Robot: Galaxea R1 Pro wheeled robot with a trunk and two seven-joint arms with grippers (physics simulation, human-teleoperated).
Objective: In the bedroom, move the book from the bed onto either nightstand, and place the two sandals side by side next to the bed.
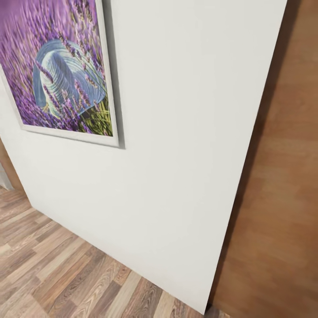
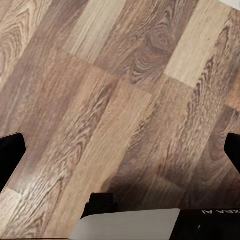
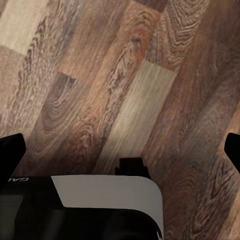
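Observation:
The book, the bed, the nightstands and the sandals are out of view. In the left wrist view my left gripper [image 2: 122, 152] hangs over bare wood-plank floor [image 2: 125, 90], its dark fingertips [image 2: 10, 155] far apart at the picture's edges and nothing between them. My right gripper [image 3: 121, 151] is over the floor [image 3: 130, 75] as well, its dark fingertips [image 3: 11, 152] spread wide and holding nothing.
A white wall [image 1: 176, 132] stands close in front in the head view, with a framed picture of lavender and a pale hat [image 1: 62, 75] hanging on it. A brown wooden surface [image 1: 282, 176] runs past the wall's right edge. Plank floor [image 1: 53, 265] lies at lower left.

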